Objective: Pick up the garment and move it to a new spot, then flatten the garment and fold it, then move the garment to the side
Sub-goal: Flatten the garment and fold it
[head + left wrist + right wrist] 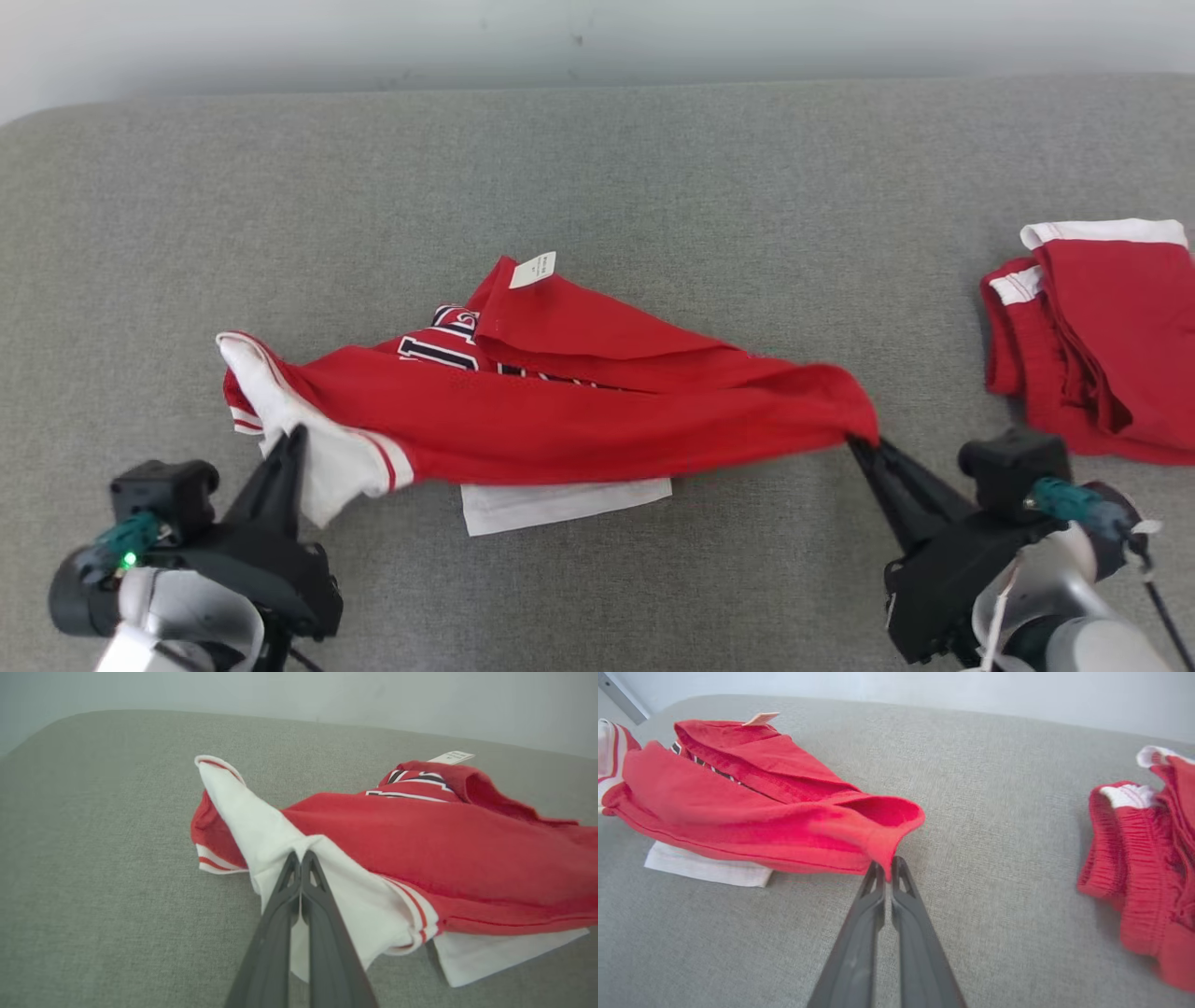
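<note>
**Head view.** The red jersey (pixel 560 411) lies mid-frame on the gray counter (pixel 653 187), bunched into a long ridge running left to right. A paper tag (pixel 533 269) sits at its upper fold. The left tool (pixel 294 439) comes up from the lower left with its fingers pressed together on the white sleeve (pixel 280 401) at the ridge's left end. The right tool (pixel 859 446) comes up from the lower right and meets the red tip at the ridge's right end. A pair of red shorts (pixel 1092 345) lies at the right edge, well apart from the jersey.

**Left wrist view.** The left tool (pixel 299 858) rises from the bottom centre, its two fingers pinching a fold of the white sleeve (pixel 252 821). The rest of the jersey (pixel 420 849) spreads toward the right of the frame.

**Right wrist view.** The right tool (pixel 885 865) is closed on the red hem corner (pixel 882 835), just below the frame's centre. The jersey (pixel 738 807) trails off to the upper left, and the shorts (pixel 1134 872) lie at the right.

The jersey looks light, soft and limp, so it will likely sag between the two holds and crease wherever it drops. Hems and the sleeve cuff seem the surest places to hold it, since a thin single layer could slip out of the fingers.
</note>
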Controlling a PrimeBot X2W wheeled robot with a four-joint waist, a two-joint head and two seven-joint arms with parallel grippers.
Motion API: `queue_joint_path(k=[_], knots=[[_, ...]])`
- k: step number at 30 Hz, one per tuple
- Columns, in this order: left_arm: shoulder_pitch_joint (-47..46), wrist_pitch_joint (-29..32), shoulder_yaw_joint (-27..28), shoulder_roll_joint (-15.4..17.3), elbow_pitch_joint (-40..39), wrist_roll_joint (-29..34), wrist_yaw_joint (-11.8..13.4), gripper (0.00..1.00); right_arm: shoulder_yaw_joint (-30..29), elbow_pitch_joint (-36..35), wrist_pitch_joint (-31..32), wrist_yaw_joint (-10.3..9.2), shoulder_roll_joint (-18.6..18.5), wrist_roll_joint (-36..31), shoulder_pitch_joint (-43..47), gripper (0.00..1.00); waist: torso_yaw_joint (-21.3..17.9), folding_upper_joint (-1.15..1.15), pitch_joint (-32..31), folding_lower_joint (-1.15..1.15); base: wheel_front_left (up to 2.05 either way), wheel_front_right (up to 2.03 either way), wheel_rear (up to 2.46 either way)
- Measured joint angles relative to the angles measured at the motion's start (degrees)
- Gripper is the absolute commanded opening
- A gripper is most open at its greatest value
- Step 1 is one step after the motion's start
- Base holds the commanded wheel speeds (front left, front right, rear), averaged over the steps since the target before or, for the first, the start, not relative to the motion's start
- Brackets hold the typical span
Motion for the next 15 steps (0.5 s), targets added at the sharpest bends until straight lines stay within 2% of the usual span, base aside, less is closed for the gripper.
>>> queue_joint_path(k=[8,12,15], knots=[[1.3,-5.4,3.1,-1.1,-13.8,-5.4,-0.6,0.0,-2.2,-10.8,-1.9,3.26,-1.9,4.2,0.0,0.0,-1.3,0.0,-1.2,0.0,0.0,0.0,0.0],[5.8,-7.0,3.8,-1.1,-22.4,-8.3,-1.7,0.0,-2.4,-16.0,-2.2,4.77,-1.9,7.8,0.5,0.0,-2.5,0.0,-1.7,0.0,0.0,0.0,0.0],[9.1,-8.1,3.8,-1.0,-29.3,-10.4,-2.4,0.0,-3.1,-20.4,-2.8,5.05,-2.0,10.3,1.0,0.0,-3.5,0.0,-2.0,0.0,0.0,0.0,0.0]])
